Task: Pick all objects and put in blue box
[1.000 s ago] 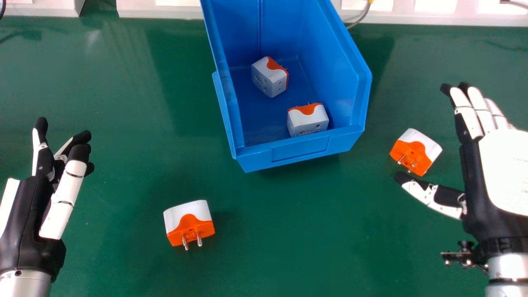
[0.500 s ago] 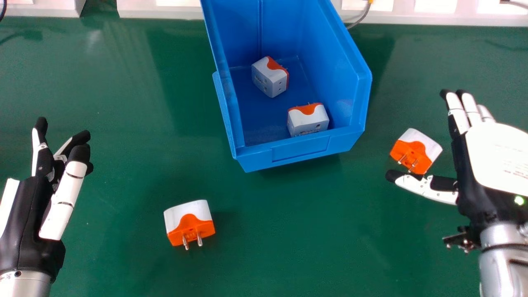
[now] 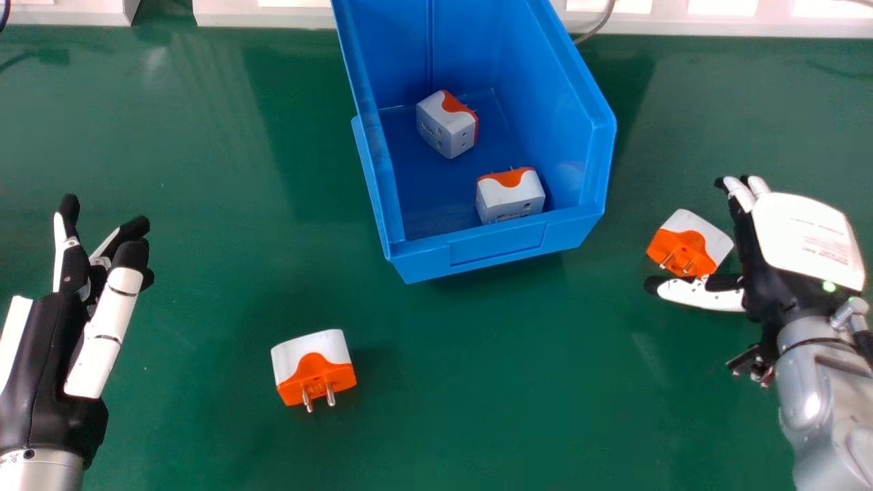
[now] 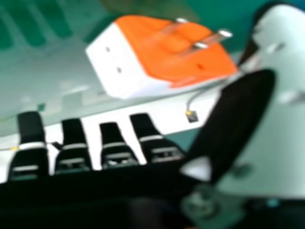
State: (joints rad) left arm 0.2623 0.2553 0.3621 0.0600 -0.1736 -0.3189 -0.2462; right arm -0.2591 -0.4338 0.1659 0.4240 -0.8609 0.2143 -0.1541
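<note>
In the head view, my right hand [image 3: 801,235] is open beside an orange and white plug adapter [image 3: 685,245] on the table, its thumb along the adapter's near side. The right hand view shows that adapter [image 4: 167,52] between the thumb and fingers of my right hand [image 4: 233,119], not gripped. A second adapter [image 3: 314,368] lies on the table left of centre, pins toward me. Two more adapters [image 3: 447,124] [image 3: 509,196] rest inside the blue box [image 3: 501,245]. My left hand [image 3: 102,327] is open at the left side, holding nothing.
The blue box stands at the back centre of the green table [image 3: 477,382], its high walls rising between the two hands. A pale ledge [image 3: 266,17] with a grey cable [image 3: 597,26] runs along the far edge.
My right hand has turned and drawn closer to the right adapter, its thumb now overlapping the adapter's near edge in view. My left hand and the adapters remain practically where they were.
</note>
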